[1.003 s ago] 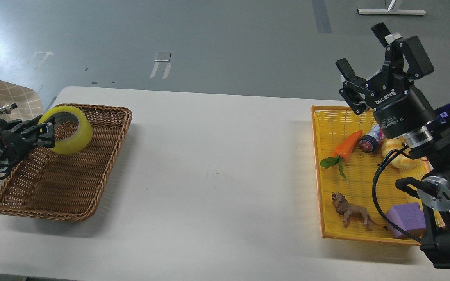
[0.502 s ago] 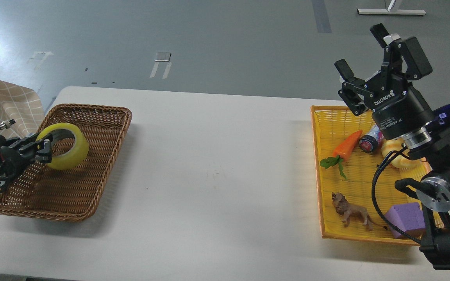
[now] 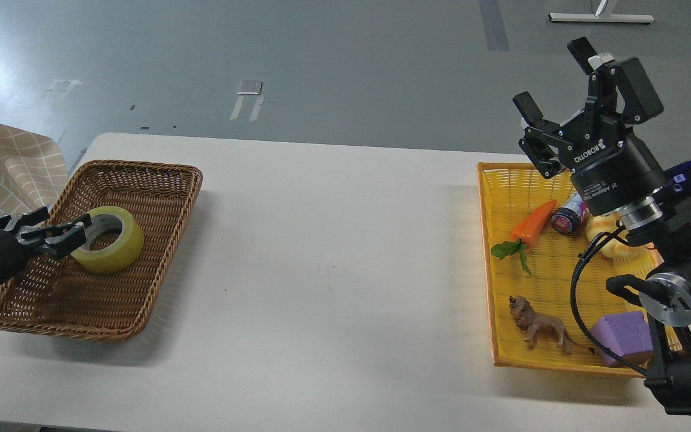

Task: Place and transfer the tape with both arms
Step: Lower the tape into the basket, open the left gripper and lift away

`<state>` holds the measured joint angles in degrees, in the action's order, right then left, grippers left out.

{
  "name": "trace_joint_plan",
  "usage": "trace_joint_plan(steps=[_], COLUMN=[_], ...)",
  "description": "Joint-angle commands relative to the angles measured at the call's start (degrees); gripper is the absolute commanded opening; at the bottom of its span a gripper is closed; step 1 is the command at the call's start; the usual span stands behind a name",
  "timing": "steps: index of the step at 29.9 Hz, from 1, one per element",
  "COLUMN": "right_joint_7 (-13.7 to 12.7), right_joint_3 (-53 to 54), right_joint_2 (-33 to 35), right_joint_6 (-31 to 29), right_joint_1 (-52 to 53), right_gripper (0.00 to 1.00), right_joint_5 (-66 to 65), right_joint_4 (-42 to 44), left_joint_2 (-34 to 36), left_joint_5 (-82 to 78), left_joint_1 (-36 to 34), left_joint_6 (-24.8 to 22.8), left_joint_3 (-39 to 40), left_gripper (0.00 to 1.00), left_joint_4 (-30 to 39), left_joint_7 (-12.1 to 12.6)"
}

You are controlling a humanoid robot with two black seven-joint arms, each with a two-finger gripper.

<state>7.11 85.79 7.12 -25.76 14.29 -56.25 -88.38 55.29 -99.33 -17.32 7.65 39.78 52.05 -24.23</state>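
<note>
Now that the wide roll of translucent yellow packing tape (image 3: 107, 239) has come down from where we carried it a second ago, it rests on the woven floor of the brown wicker basket (image 3: 159, 240) at the left of the white table (image 3: 333, 252), lying nearly flat with its grey-white core facing up. Our left gripper (image 3: 62, 235) has sunk with it and has just let go: its two fingers now stand spread, one finger (image 3: 72, 233) reaching over the roll's near rim and the other out to the side, so nothing is clamped. We judge the placing step done, and the left arm should next back out without dragging the roll. Across the bare middle of the table, the yellow plastic basket (image 3: 501, 270) holds an orange toy carrot (image 3: 532, 223), a brown toy lion (image 3: 540, 327) and a purple foam block (image 3: 623, 338). Above it our right gripper (image 3: 552, 75) has hardly moved, raised with fingers apart and empty.
</note>
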Motion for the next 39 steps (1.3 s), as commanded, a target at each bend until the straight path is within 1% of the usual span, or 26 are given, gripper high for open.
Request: trace_joint_plan(steps=[1,4,5,6,8,9,10,12,14,15,17,18,20,22,26,30,32,35,39], right_joint_7=[0.1,0.1,0.2,0.4,0.6,0.8,0.8,0.8,0.9,0.9,0.9,0.9,0.8,0.8,0.8,0.8,0.9,0.8,0.9], right_joint_3=[0.0,-0.3,-0.5,-0.8,-0.9,-0.9,-0.9,-0.9,-0.9,-0.9,-1.1,-1.1,-1.2,-1.4,-1.8,-1.7,-1.6,-1.6,-1.2], right_joint_2=[0.0,-0.2,-0.4,-0.5,-1.0,-1.8,-2.0,-3.2,-3.6,-3.6,-3.9,-3.9,-3.9,-4.0,-5.2,-7.1,-7.1,-7.1,-7.1], right_joint_6=[-0.1,-0.1,-0.1,-0.1,-0.1,0.0,0.1,0.2,0.1,0.1,0.1,0.1,0.1,0.1,0.3,0.4,0.6,1.5,3.3], right_joint_1=[0.2,0.3,0.4,0.5,0.6,0.7,0.8,1.1,1.1,1.1,1.2,1.2,1.5,1.5,1.8,2.0,2.1,2.1,2.1], right_gripper=[1.0,1.0,1.0,1.0,1.0,1.0,1.0,1.0,1.0,1.0,1.0,1.0,1.0,1.0,1.0,1.0,1.0,1.0,1.0], right_joint_5=[0.0,0.0,0.0,-0.1,-0.2,-0.3,-0.4,-0.6,-1.0,-1.0,-1.5,-1.5,-1.6,-2.0,-2.3,-2.3,-2.2,-2.2,-2.2], right_joint_4=[0.0,-0.1,-0.2,-0.2,-0.2,-0.2,-0.2,-0.4,-0.7,-0.7,-0.8,-0.8,-1.1,-1.1,-1.1,-1.4,-1.9,-2.8,-2.9], left_joint_2=[-0.4,-1.3,-2.4,-2.8,-3.2,-3.9,-4.6,-9.1,-12.8,-12.8,-18.6,-20.2,-26.6,-29.6,-39.3,-44.1,-46.4,-47.0,-48.3], left_joint_5=[8.1,16.3,20.2,23.9,26.9,29.0,29.5,30.0,30.0,30.0,30.2,30.2,30.3,30.3,30.5,31.7,34.3,37.5,43.2], left_joint_1=[-1.1,-1.3,-1.7,-2.0,-2.2,-2.3,-2.4,-2.5,-2.5,-2.5,-2.4,-2.4,-2.4,-2.5,-4.4,-4.8,-4.7,-4.7,-4.7], left_joint_6=[0.3,0.3,0.7,1.9,3.8,6.1,7.1,10.5,11.6,11.6,11.5,11.5,11.5,11.5,10.9,10.2,6.8,2.1,-0.7], left_joint_3=[0.3,0.6,0.6,0.6,0.7,0.7,0.8,1.5,3.7,3.7,8.3,9.3,11.9,12.7,14.8,15.8,16.8,18.0,21.3], left_gripper=[0.98,0.98,0.98,0.98,0.98,0.98,0.98,0.98,0.98,0.98,0.98,0.98,0.98,0.98,0.98,0.98,0.98,0.98,0.98], left_joint_4=[-0.1,2.3,4.9,7.6,9.9,12.0,13.2,18.5,21.8,21.9,24.8,25.4,27.8,28.5,30.0,31.4,34.2,34.8,34.8], left_joint_7=[-3.7,-3.8,-3.8,-3.8,-3.8,-3.8,-3.8,-3.8,-3.8,-3.8,-3.8,-3.8,-3.8,-3.8,-3.8,-3.8,-3.8,-3.7,-1.1])
